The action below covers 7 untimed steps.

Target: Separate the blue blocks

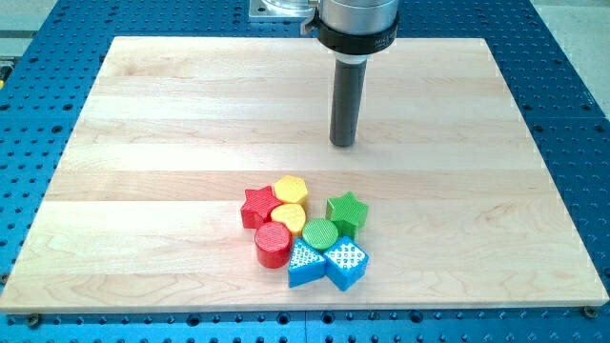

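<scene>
Two blue blocks lie touching at the bottom of a cluster: a blue arrow-like block (304, 264) on the left and a blue cube-like block (346, 263) on the right. Above them sit a green round block (320, 233), a green star (347, 211), a yellow heart (289, 218), a yellow rounded block (291, 190), a red star (258, 206) and a red cylinder (273, 246). My tip (343, 144) stands above the cluster, apart from every block, about level with the green star's column.
The wooden board (143, 171) lies on a blue perforated table (38, 57). The arm's mount shows at the view's top centre.
</scene>
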Each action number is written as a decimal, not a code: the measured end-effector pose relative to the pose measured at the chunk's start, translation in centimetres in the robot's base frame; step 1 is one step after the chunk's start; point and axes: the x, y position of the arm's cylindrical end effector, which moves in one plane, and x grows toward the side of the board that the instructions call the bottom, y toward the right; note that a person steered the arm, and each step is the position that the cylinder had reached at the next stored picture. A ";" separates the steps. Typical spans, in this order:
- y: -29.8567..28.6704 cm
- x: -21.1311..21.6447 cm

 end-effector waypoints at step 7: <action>-29.8 -3.7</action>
